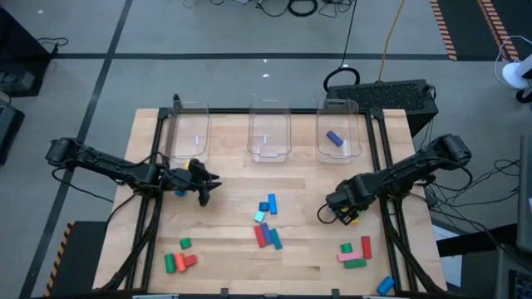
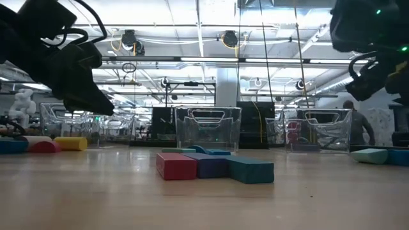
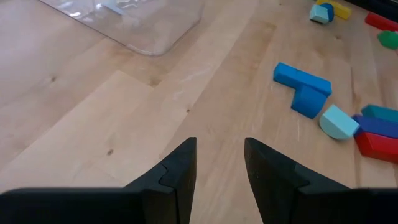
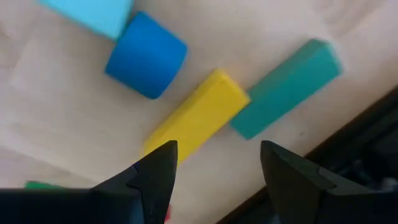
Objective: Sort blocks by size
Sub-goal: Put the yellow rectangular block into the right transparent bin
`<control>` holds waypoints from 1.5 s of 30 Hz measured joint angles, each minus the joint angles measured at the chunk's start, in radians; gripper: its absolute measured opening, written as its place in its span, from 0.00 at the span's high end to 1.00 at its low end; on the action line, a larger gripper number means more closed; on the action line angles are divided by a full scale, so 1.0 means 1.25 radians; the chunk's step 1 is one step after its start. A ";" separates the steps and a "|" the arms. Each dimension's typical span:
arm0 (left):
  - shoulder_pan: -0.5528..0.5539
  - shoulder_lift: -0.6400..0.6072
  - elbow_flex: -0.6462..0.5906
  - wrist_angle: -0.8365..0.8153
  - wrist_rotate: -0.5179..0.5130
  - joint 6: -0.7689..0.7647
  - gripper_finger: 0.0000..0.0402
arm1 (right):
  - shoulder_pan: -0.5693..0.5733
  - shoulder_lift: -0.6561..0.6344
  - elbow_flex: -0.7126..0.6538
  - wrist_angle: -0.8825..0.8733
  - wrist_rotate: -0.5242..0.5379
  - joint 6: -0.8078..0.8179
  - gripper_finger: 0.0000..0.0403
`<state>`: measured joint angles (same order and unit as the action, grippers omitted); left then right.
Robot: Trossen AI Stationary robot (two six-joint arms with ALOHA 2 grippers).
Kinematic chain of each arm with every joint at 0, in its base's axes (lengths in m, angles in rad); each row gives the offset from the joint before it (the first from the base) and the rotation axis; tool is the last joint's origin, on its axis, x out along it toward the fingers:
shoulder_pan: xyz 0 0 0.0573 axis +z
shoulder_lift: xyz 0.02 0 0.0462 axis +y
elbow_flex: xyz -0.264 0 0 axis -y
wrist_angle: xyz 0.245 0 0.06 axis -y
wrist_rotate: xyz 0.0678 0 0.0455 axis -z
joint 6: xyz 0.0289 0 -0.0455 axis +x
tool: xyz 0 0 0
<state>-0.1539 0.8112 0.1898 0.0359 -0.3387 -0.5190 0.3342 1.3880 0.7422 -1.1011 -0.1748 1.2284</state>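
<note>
1. The right claw (image 4: pixel 214 171) hangs low over the bench (image 1: pixel 224 178) at the right of the high view, its fingers apart with nothing between them. Just beyond its tips lie a yellow bar (image 4: pixel 198 117), a teal bar (image 4: pixel 287 86) touching that bar's end, and a blue cylinder (image 4: pixel 147 55) beside a pale blue piece (image 4: pixel 93 12).
2. The left claw (image 3: pixel 219 168) sits at left centre of the high view, fingers apart over bare wood, holding nothing. A small blue piece (image 1: pixel 179 193) lies right beside it; they do not touch.
3. Ahead of the left claw lies the centre cluster: a blue bar (image 3: pixel 303 76) with a blue cylinder (image 3: pixel 308 101) against it, a pale blue block (image 3: pixel 339 122), then teal (image 3: pixel 380 112), blue (image 3: pixel 378 125) and red (image 3: pixel 376 144) bars side by side. In the low view these three bars' ends face the camera in the middle foreground.
4. Lower left of the high view: a cluster of green (image 1: pixel 185 243), red (image 1: pixel 190 260) and orange (image 1: pixel 179 263) pieces near the bench edge.
5. Lower right: a red bar (image 1: pixel 366 246), a pink bar (image 1: pixel 347 257), a green bar (image 1: pixel 356 264), and a blue piece (image 1: pixel 384 286) at the edge.
6. Three clear bins stand along the far edge: left (image 1: pixel 188 133), middle (image 1: pixel 269 131), right (image 1: pixel 341 129). The right bin holds one blue block (image 1: pixel 334 138).
</note>
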 joint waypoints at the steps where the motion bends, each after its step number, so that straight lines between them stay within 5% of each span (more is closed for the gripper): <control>1: 0.000 0.000 0.000 0.000 -0.005 0.000 0.66 | 0.009 0.000 0.000 0.007 -0.004 0.019 0.47; 21: 0.000 0.000 0.000 0.000 -0.007 0.000 0.66 | 0.143 0.000 -0.066 0.135 0.048 0.353 0.47; 36: 0.000 0.000 0.000 -0.001 -0.007 0.001 0.66 | 0.142 0.062 -0.073 0.207 0.061 0.289 0.51; 45: 0.000 0.000 0.000 0.000 -0.007 0.001 0.66 | 0.140 0.057 -0.074 0.241 0.060 0.251 0.70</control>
<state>-0.1539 0.8112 0.1898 0.0353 -0.3473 -0.5175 0.5088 1.4595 0.6497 -0.7999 -0.1004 1.5418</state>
